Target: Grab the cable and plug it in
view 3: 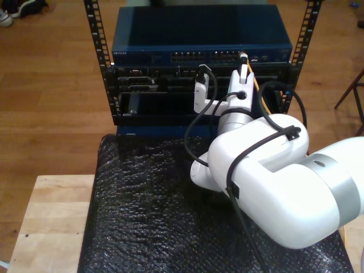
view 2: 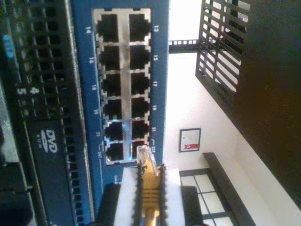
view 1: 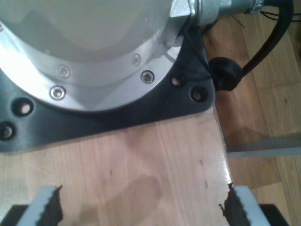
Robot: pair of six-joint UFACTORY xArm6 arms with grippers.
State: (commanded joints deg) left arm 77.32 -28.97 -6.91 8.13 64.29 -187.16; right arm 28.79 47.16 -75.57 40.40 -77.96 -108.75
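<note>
1. One cable (view 2: 149,188) shows: yellow-orange, with a clear plug (view 2: 145,154) at its tip. My second gripper (view 2: 149,197) is clamped on it just behind the plug, the white fingers (view 2: 128,193) pressing on either side.
2. The plug tip sits right at the row of ports at the near end of the blue switch (view 2: 160,61); whether it has entered a port I cannot tell.
3. The second wrist view shows twelve ports in two columns, with small numbers printed beside them, and a black unit marked DVD (view 2: 47,141) next to the switch.
4. In the exterior view one white arm (view 3: 273,176) reaches to the switch (view 3: 199,37) in a black rack (view 3: 99,74), its gripper (view 3: 243,62) at the port block towards the exterior view's right. The cable (view 3: 259,91) runs down behind the arm, partly hidden by it. A black arm cable (view 3: 196,125) loops in front.
5. Black bubble wrap (view 3: 142,205) covers the table (view 3: 51,216) in front of the rack.
6. My first gripper (view 1: 141,209) hangs wide open, holding nothing, over a wooden tabletop (view 1: 141,160) beside a round metal arm base (view 1: 84,47) on a black plate (view 1: 155,108).
</note>
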